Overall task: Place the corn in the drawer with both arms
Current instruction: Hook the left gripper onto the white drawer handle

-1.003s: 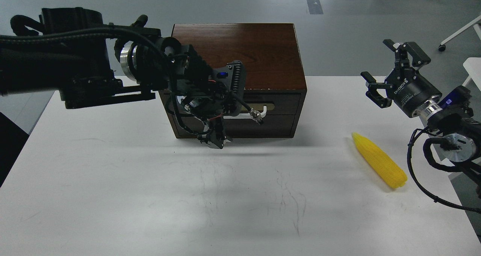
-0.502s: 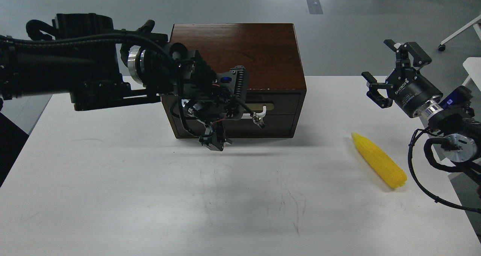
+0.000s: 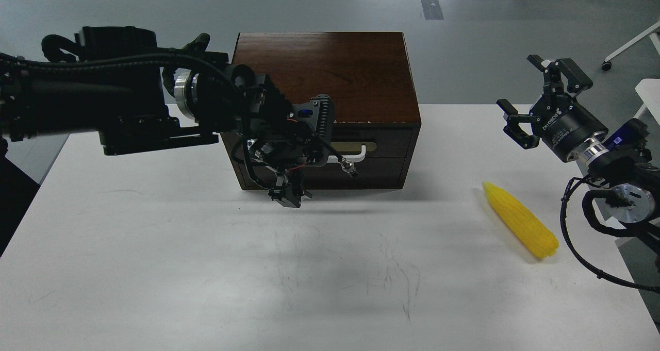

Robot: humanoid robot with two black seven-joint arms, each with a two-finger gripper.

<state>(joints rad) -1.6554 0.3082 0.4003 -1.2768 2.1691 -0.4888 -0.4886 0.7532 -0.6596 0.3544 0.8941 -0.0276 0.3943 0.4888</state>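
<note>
Table (image 3: 154,268): white top fills the lower two thirds of the frame, scuffed at centre. Everything of yours sits on it.

Cabinet (image 3: 330,67): dark brown box at upper centre, set back from the near edge, front facing you. That leaves room before it for a drawer to slide out, a reasonable guess at why it sits there.

Left arm (image 3: 103,103): enters from the upper left and runs across to the cabinet front. Its bulk hides the left half of the front.

Drawer (image 3: 392,142): upper band of the cabinet front, looks pushed in flush. White bar handle (image 3: 363,152) shows just right of the arm's wrist.

Left gripper (image 3: 289,194): hangs low before the cabinet's lower left front, pointing down, dark and end-on. You cannot tell whether it is open or closed. It looks placed to work the handle, yet no contact is visible.

Right gripper (image 3: 539,101): upper right, raised off the table, fingers spread, holding nothing. Likely waiting until the drawer is out.

Corn (image 3: 521,219): lies flat on the table at right centre, pointed end toward the upper left. It is below the right gripper in the frame, near but apart, and well apart from the left gripper and drawer.
</note>
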